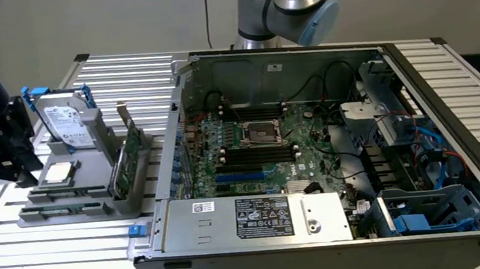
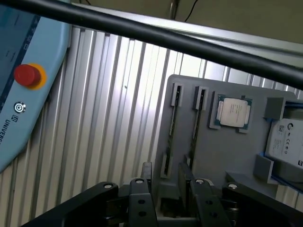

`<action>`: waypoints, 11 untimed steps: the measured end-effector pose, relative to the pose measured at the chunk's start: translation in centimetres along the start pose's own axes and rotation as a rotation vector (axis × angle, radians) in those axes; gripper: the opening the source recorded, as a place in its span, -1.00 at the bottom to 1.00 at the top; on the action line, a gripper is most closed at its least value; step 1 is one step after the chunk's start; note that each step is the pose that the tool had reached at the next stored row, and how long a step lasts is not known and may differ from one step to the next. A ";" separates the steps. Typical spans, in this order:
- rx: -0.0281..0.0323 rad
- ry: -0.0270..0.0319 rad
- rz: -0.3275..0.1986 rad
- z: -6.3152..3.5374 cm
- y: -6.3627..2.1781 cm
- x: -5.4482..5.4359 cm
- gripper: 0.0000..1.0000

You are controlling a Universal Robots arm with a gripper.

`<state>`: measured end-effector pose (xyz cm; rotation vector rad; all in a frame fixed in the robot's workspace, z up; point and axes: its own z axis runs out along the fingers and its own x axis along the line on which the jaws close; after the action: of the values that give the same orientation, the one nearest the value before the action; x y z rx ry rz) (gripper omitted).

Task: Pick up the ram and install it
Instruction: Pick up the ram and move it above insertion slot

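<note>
Two ram sticks stand on edge in parallel slots of a grey fixture (image 2: 236, 156): one ram stick (image 2: 173, 124) and a second (image 2: 195, 124) beside it. In the exterior view that fixture (image 1: 77, 211) sits on the slatted table at the exterior view's left, with the ram (image 1: 61, 197) low along its front. My gripper (image 2: 164, 178) hovers above the near end of the slots, open, with nothing between its fingers (image 2: 146, 172). The gripper (image 1: 17, 172) is the dark mass just left of the fixture. The black and blue motherboard slots (image 1: 259, 153) lie inside the open case.
The fixture also holds a CPU (image 2: 233, 112), a hard drive (image 1: 70, 126) and an upright green expansion card (image 1: 130, 157). The open computer case (image 1: 330, 166) fills the table's middle and right. A teach pendant with a red button (image 2: 26, 75) lies nearby. A black cable (image 2: 189, 45) crosses the wrist view.
</note>
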<state>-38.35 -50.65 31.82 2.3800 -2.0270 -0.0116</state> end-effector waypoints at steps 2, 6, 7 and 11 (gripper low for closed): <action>0.0001 0.0000 0.000 0.36 -0.01 0.0 -0.27; 0.0001 0.0000 0.000 1.10 -0.01 0.0 -0.27; 0.0001 0.0000 0.000 1.27 -0.02 0.0 -0.27; 0.0000 -0.0001 0.000 2.00 -0.03 0.0 -0.27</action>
<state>-38.36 -50.62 29.82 2.3801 -2.0270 -0.0116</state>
